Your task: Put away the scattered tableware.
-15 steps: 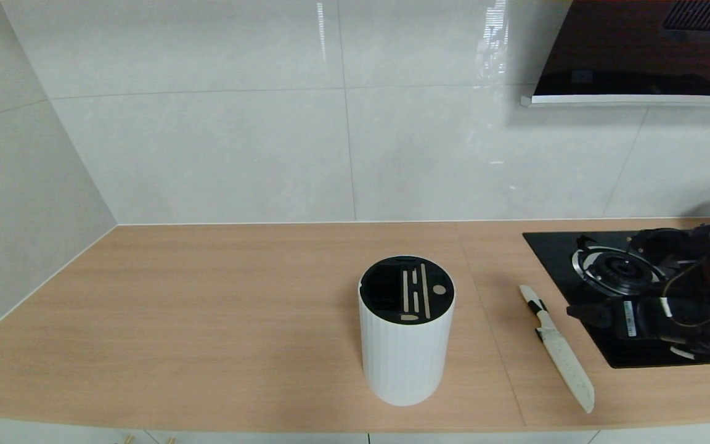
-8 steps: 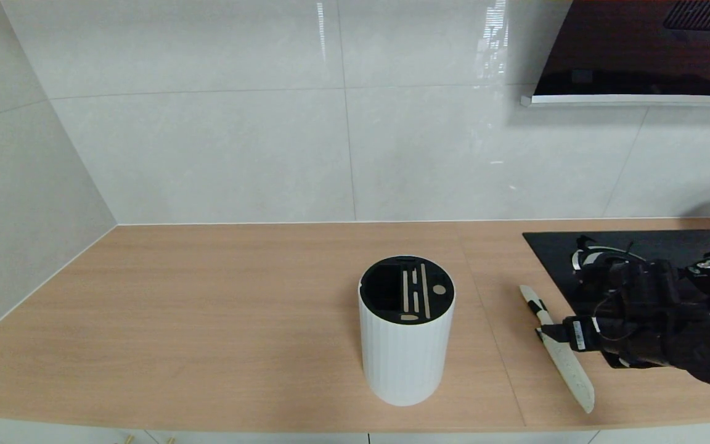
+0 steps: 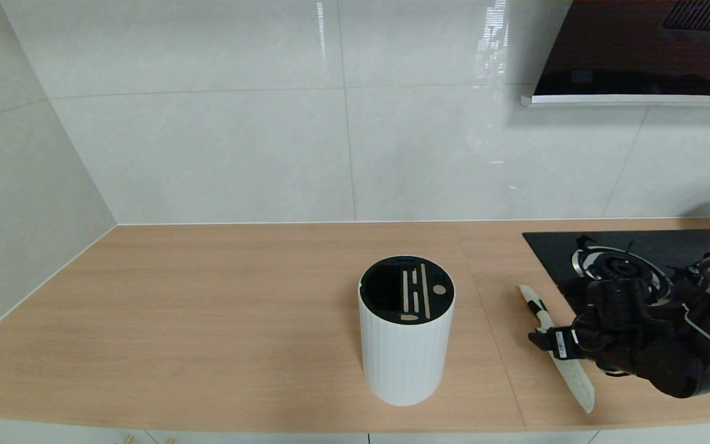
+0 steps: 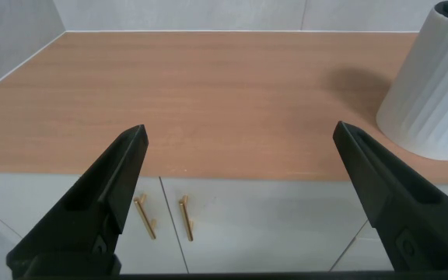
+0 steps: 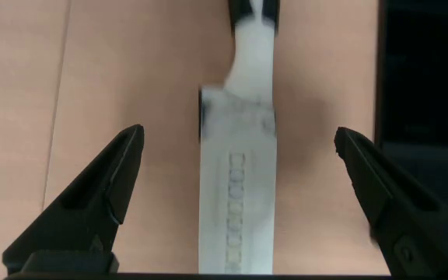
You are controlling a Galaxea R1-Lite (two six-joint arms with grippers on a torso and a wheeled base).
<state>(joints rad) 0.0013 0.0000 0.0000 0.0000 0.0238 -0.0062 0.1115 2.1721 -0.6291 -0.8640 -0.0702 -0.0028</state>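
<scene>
Within the last second my right claw (image 5: 238, 148) travelled from over the hob (image 3: 552, 246) toward the knife holder (image 3: 405, 345) and now sits above the knife (image 3: 577, 382). The knife has not shifted. Approach appears complete; lowering and closing remain.

Right claw: fingers apart, one on each side of the blade near the handle junction, holding nothing. Left claw (image 4: 239, 132): fingers apart, empty.

The knife lies flat to the right of the holder, between holder and hob. Its long axis runs back to front: handle toward the wall, tip toward the counter's front edge and angled slightly away from the holder.
</scene>
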